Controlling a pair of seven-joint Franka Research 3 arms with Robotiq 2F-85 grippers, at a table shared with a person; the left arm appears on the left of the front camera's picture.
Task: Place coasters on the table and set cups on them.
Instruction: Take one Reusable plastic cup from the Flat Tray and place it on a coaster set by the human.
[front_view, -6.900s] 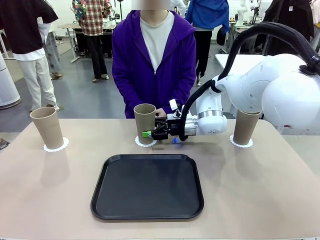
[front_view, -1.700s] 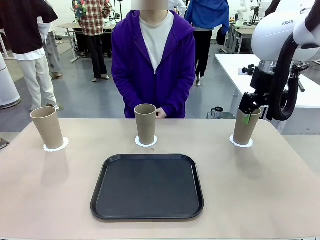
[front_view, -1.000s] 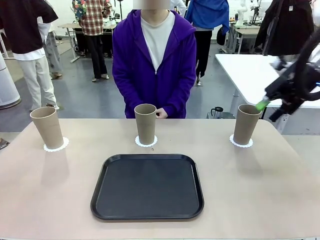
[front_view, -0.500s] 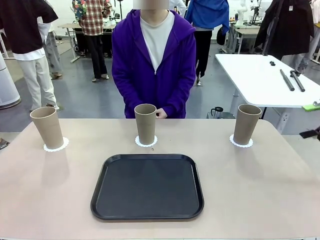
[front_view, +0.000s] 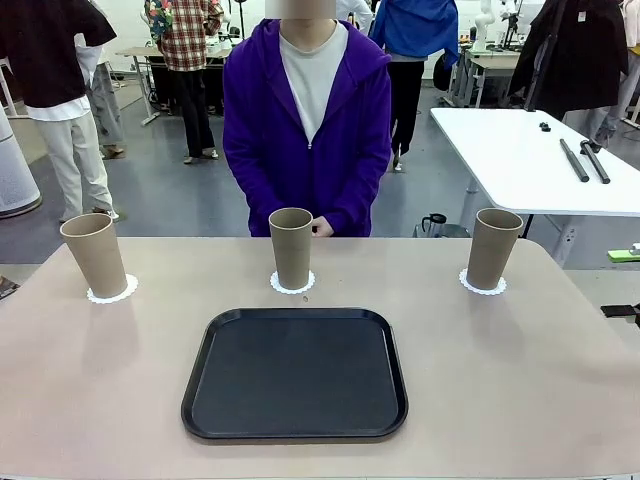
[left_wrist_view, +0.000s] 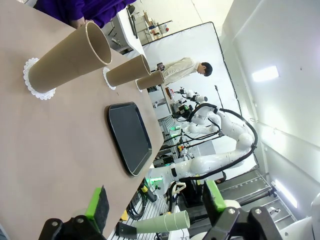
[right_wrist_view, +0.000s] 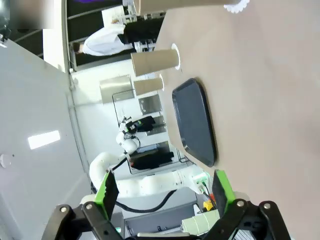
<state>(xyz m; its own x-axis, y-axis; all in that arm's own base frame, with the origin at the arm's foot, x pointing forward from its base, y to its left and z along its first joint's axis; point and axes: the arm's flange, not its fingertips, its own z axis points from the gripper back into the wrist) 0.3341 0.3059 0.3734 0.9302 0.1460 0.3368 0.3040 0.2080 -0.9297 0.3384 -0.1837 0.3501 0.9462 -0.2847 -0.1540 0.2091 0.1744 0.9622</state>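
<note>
- Task looked done: three cups on three coasters along upper half of the front frame, on the table (front_view: 520, 380).
- Left cup (front_view: 94, 255) on left coaster (front_view: 112, 292), upright, tan, tapered.
- Middle cup (front_view: 291, 247) on middle coaster (front_view: 292, 285), frame centre, just in front of the person (front_view: 308, 110).
- Right cup (front_view: 494, 248) on right coaster (front_view: 482, 285), frame right.
- Black tray (front_view: 295, 372) lower centre, nothing on it.
- Left gripper (left_wrist_view: 155, 210) jaws spread, nothing between pads, well above the table.
- Right gripper (right_wrist_view: 165, 195) jaws spread, empty too.
- Next move, my guess: none needed, arms just park clear of cups.
</note>
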